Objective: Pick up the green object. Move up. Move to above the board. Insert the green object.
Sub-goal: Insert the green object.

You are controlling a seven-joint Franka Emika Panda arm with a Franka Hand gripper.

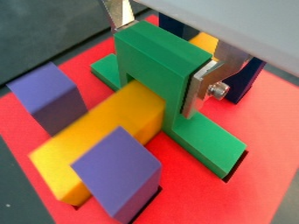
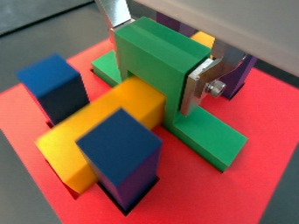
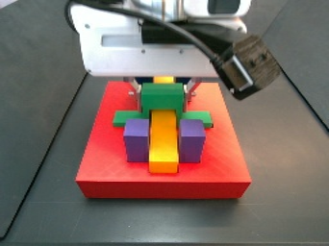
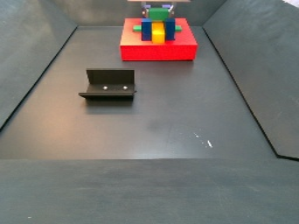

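The green object [image 1: 163, 70] sits in the red board's [image 1: 47, 188] recess, its raised middle cube arching over a yellow bar [image 1: 105, 140]. My gripper [image 1: 163, 54] stands over it with a silver finger [image 1: 201, 89] on each side of the middle cube, shut on it. It shows the same in a wrist view [image 2: 158, 66], with the board [image 2: 257, 175] below. In a side view the green object [image 3: 161, 97] lies across the board [image 3: 161, 178] under the gripper [image 3: 162, 88]. In a side view the board [image 4: 158, 48] is far off.
Two purple blocks [image 1: 117, 171] [image 1: 47, 92] flank the yellow bar; two dark blue ones flank its other end. In a side view the fixture [image 4: 108, 85] stands on the dark floor, apart from the board. Dark walls bound the floor.
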